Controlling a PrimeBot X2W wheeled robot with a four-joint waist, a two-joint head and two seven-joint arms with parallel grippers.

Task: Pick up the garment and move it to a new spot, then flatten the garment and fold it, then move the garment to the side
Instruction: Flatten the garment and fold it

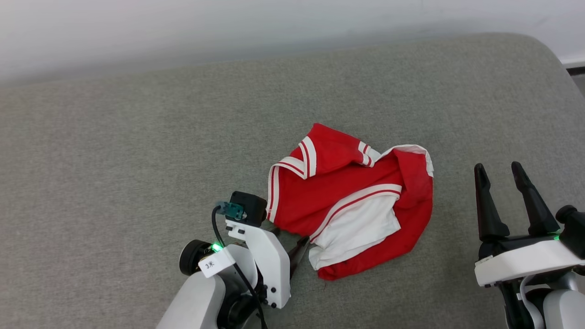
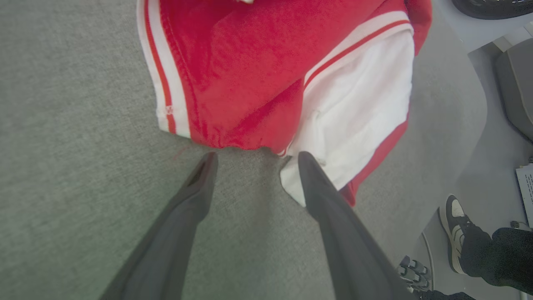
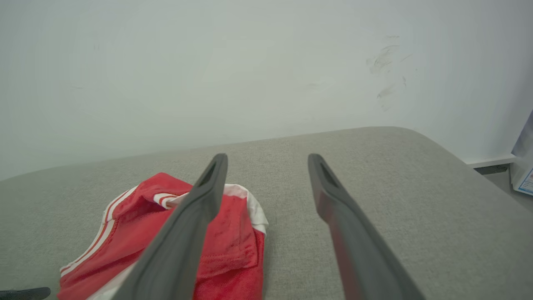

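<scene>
The garment lies crumpled on the grey padded surface, red with a white sleeve and striped trim showing. My left gripper points down at its near-left hem. In the left wrist view the left gripper stands open, its tips just short of the garment's red hem, the right finger overlapping a white corner. My right gripper hovers open to the right of the garment, apart from it. Seen from the right wrist, the right gripper is empty, with the garment low on the left.
A pale wall runs behind the surface. The surface's rounded right edge drops to the floor. In the left wrist view a person's shoe and dark trouser leg stand on the floor past the near edge.
</scene>
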